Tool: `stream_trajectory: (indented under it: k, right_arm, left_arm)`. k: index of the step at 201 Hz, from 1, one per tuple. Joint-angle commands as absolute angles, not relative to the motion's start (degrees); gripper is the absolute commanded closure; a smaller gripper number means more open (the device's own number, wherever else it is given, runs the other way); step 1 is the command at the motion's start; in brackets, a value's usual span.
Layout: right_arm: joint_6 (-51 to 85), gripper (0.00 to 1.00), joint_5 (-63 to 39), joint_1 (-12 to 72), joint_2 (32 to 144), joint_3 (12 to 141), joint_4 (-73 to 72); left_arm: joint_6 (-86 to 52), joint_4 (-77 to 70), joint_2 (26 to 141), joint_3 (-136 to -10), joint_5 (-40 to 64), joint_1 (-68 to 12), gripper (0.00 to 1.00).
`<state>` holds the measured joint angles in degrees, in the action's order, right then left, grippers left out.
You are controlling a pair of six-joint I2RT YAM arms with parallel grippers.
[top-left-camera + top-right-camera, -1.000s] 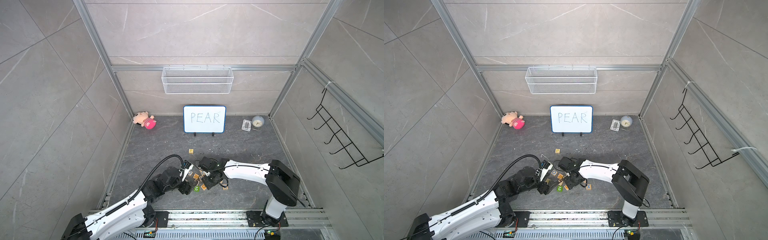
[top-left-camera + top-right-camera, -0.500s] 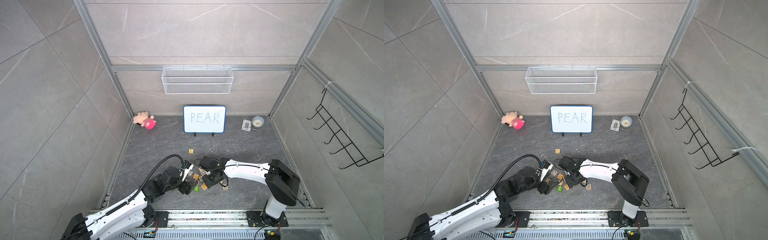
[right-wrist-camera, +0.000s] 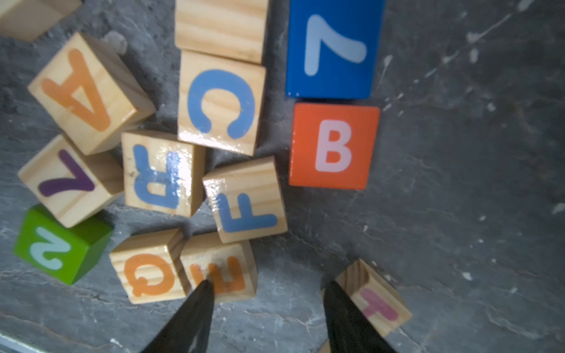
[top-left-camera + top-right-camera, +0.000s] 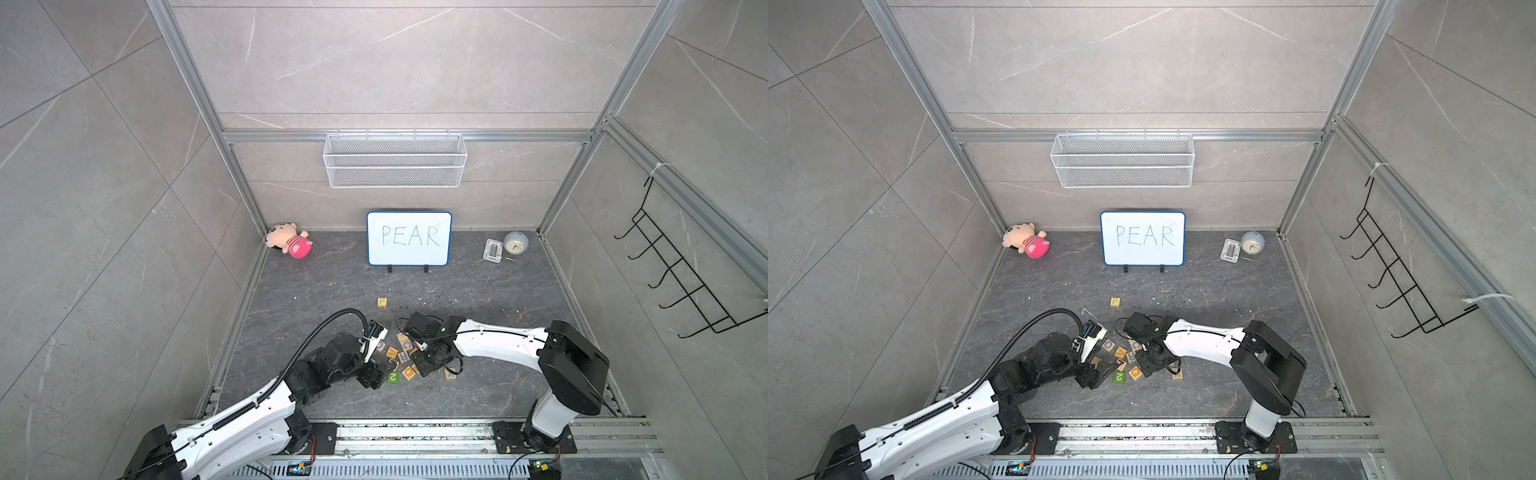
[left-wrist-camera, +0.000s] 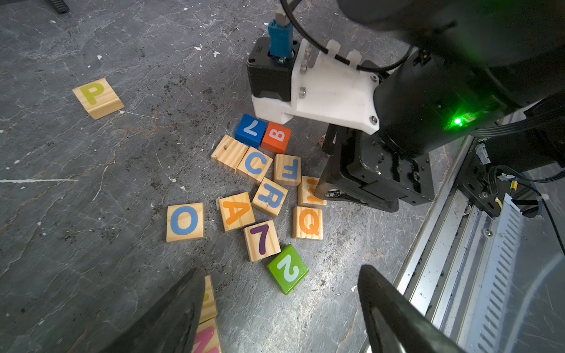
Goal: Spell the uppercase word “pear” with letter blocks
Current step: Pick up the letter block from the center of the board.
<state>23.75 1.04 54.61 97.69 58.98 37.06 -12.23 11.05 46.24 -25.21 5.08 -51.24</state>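
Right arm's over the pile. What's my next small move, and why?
Probably shift the right pincer sideways to centre on the E block: its open jaws straddle bare floor, one fingertip overlaps E, the other crowds the T block.

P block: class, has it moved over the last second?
No. The P block lies at the same spot on the floor, in front of the whiteboard, below its left half, as before.
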Motion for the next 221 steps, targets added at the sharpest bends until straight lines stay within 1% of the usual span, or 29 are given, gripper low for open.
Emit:
stream_trajectory:
  k: [1,51,106,153,187,221]
  right_arm:
    - [22.3,0.4,0.0,54.8,97.0,58.8,38.0]
    - [21.4,0.39,-2.1,56.6,97.7,60.9,37.9]
    - [24.2,0.39,2.6,56.6,100.9,62.5,39.3]
    - [25.3,0.4,4.7,55.8,101.1,62.8,40.7]
    - [24.6,0.4,3.5,55.4,100.9,62.1,40.4]
    - [23.7,0.39,1.6,55.4,102.9,64.2,39.8]
  left_arm:
    - [-11.2,8.9,46.2,-27.7,6.1,-51.5,0.18]
    - [-10.9,8.7,46.2,-27.7,6.1,-51.5,0.18]
    - [-10.7,9.0,46.1,-27.8,6.3,-51.6,0.18]
    - [-10.5,9.6,44.9,-27.6,5.7,-51.5,0.18]
    - [-10.4,9.6,44.9,-27.7,5.8,-51.5,0.18]
    - [-9.9,9.3,45.3,-27.9,6.0,-51.5,0.18]
